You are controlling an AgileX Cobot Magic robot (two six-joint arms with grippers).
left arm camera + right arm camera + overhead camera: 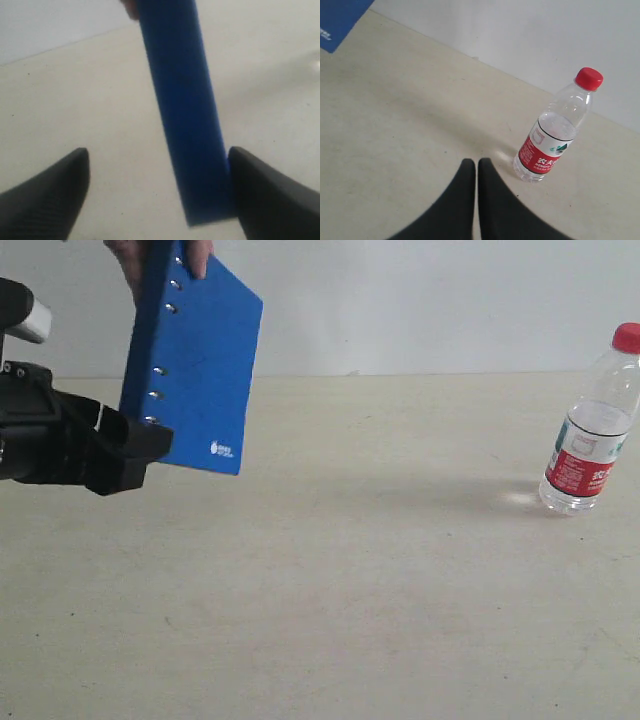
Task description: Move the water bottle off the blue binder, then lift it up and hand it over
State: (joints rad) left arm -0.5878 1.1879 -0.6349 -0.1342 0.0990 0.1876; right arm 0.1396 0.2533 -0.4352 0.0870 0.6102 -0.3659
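The blue binder (195, 370) hangs tilted in the air at the upper left, held from above by a person's hand (200, 254). My left gripper (150, 440) is open around its lower corner. In the left wrist view the binder (182, 100) runs edge-on between the fingers and rests against one finger (260, 195), with a wide gap to the other. The water bottle (590, 435) stands upright on the table at far right, apart from the binder. My right gripper (476, 162) is shut and empty, a short way from the bottle (552, 130).
The beige table (340, 580) spreads between the binder and the bottle. A pale wall (420, 300) rises behind the table's far edge. The binder's corner (337, 20) shows in the right wrist view. The right arm is out of the exterior view.
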